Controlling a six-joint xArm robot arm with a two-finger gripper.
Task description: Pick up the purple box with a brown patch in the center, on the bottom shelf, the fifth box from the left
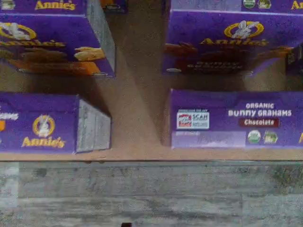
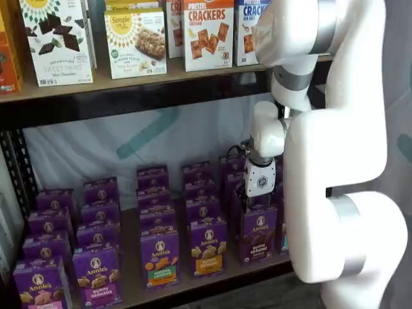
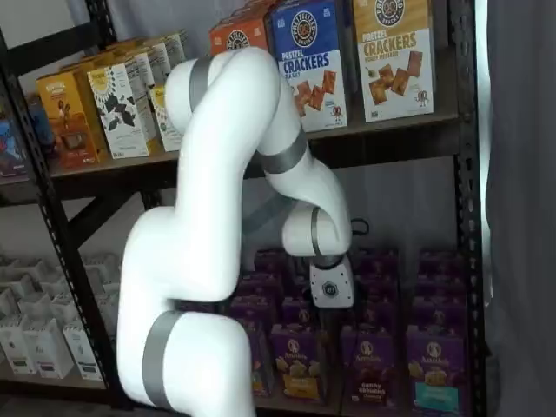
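Observation:
The purple box (image 2: 259,235) stands in the front row of the bottom shelf (image 2: 129,291), with dark brown biscuits mid-front. It also shows in a shelf view (image 3: 371,365). The wrist view looks down on its top panel (image 1: 236,118), lettered "Bunny Grahams Chocolate", with the tan shelf board (image 1: 137,113) beside it. My gripper (image 2: 258,205) hangs just left of this box, white body upright. It also shows in a shelf view (image 3: 328,313). Its black fingers merge with the dark boxes behind, so no gap can be made out. Nothing is seen held.
Rows of purple Annie's cartons fill the shelf: an orange-banded one (image 2: 208,248) to the left, a teal-patched one (image 3: 432,369) to the right, another chocolate carton (image 1: 227,47) behind. Cracker boxes (image 2: 207,32) stand on the upper shelf. Black rack posts (image 3: 465,217) flank the shelves.

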